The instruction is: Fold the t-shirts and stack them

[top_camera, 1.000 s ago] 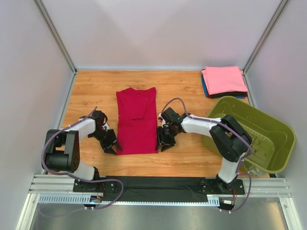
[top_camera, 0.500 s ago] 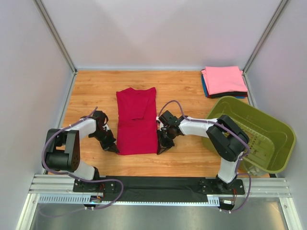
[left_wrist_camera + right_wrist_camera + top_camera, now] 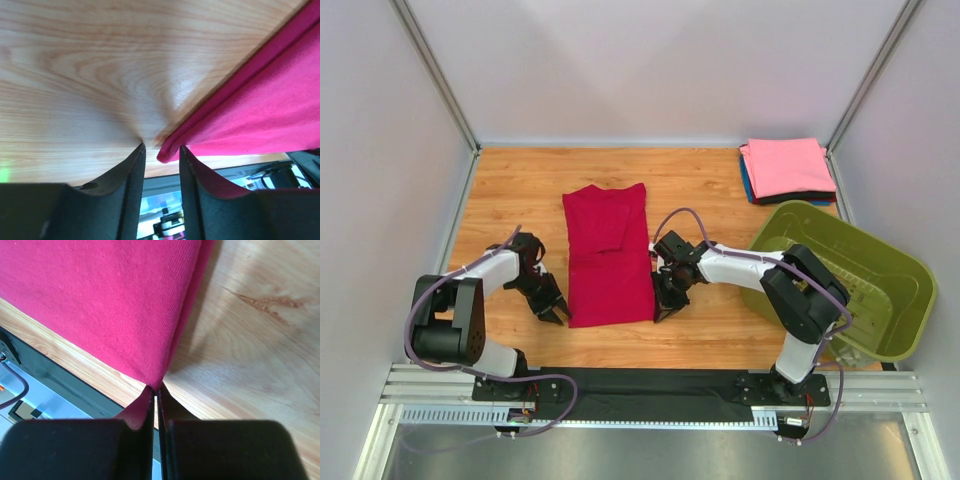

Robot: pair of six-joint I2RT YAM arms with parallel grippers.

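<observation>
1. Red t-shirt (image 3: 610,262) lies flat in the middle of the worktop (image 3: 520,190). It is folded into a long narrow strip running from the near side toward the far side, with a smaller flap folded over its far half.
2. Left tool (image 3: 554,312) is low on the wood at the strip's near left corner. In the wrist view its fingers (image 3: 127,175) stand narrowly apart. The doubled corner of cloth sits in the gap, against one finger, with wood showing between it and the other. It is not clamped.
3. Right tool (image 3: 662,312) is at the strip's near right corner. In the wrist view its fingers (image 3: 172,412) are pressed together with the cloth corner pinched between the tips. A little red shows along one finger.
4. Stack of folded t-shirts (image 3: 785,168) sits in the far right corner, well apart from the red one. Pink is on top, with blue and black edges showing below.
5. Green basket (image 3: 860,290) stands at the right side, just nearer than the stack and beside the right arm.
</observation>
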